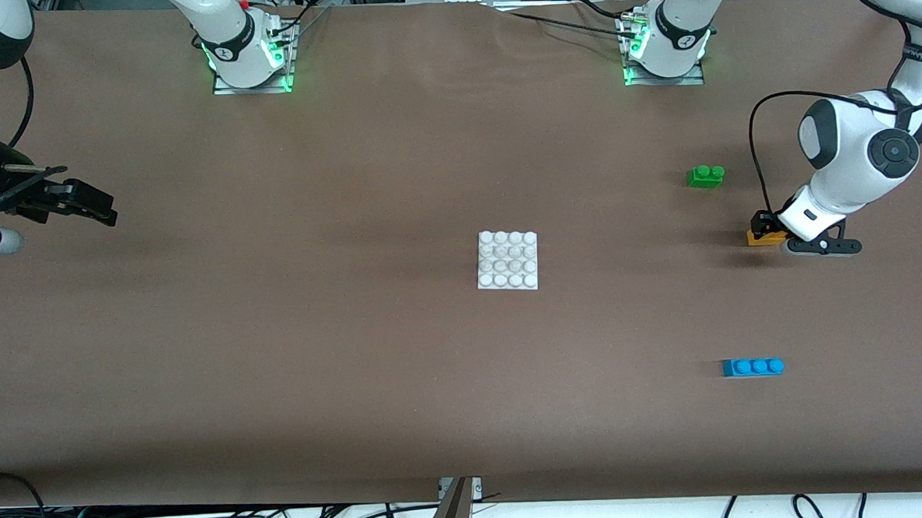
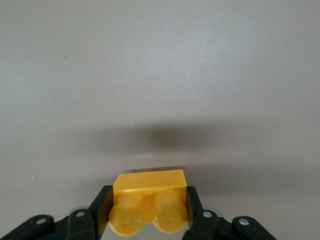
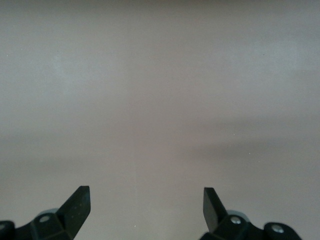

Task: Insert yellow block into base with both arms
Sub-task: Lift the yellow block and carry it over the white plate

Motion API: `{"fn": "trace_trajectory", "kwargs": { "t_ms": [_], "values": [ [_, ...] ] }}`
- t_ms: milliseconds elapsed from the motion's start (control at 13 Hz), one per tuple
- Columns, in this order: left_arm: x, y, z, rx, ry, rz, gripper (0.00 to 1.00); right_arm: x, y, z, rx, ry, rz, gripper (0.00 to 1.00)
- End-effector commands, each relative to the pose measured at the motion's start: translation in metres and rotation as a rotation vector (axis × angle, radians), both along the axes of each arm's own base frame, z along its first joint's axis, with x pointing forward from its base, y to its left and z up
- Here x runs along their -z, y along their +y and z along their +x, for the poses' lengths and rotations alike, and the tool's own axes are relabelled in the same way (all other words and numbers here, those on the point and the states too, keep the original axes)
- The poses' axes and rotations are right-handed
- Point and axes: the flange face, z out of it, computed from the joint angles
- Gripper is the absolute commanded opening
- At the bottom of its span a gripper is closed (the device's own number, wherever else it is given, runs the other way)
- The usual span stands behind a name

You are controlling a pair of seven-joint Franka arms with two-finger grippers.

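The yellow block point(image 1: 763, 237) is at the left arm's end of the table, held a little above the table's surface. My left gripper point(image 1: 765, 227) is shut on it. In the left wrist view the block point(image 2: 149, 197) sits between the two black fingers point(image 2: 100, 212), studs toward the camera, and the gripper point(image 2: 147, 210) presses on both of its sides. The white studded base point(image 1: 508, 260) lies flat in the middle of the table, apart from both grippers. My right gripper point(image 1: 93, 206) waits open and empty above the right arm's end of the table; its view point(image 3: 146, 202) shows only bare table.
A green two-stud brick point(image 1: 706, 176) lies farther from the front camera than the yellow block. A blue three-stud brick point(image 1: 753, 367) lies nearer to the camera, at the same end of the table. Brown table cloth stretches between base and bricks.
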Motion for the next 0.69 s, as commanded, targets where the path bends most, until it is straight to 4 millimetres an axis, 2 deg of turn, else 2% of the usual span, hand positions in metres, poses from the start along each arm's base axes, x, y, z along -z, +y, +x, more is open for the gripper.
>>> {"fn": "trace_trajectory", "kwargs": {
  "t_ms": [0,154,385,615],
  "values": [
    [-0.053,-0.020,0.026,0.017,0.012,-0.005,0.46,-0.004,-0.007,0.001,-0.012,-0.012,0.007,1.00],
    [-0.090,-0.056,0.051,0.025,0.043,-0.046,0.46,0.000,-0.008,-0.001,-0.039,0.005,0.000,1.00],
    [-0.131,-0.129,0.070,-0.017,0.068,-0.056,0.46,0.001,-0.010,0.001,-0.042,0.002,0.000,1.00],
    [-0.138,-0.215,0.067,-0.039,0.071,-0.080,0.46,0.005,-0.023,0.002,-0.053,0.016,0.002,1.00]
  ]
}}
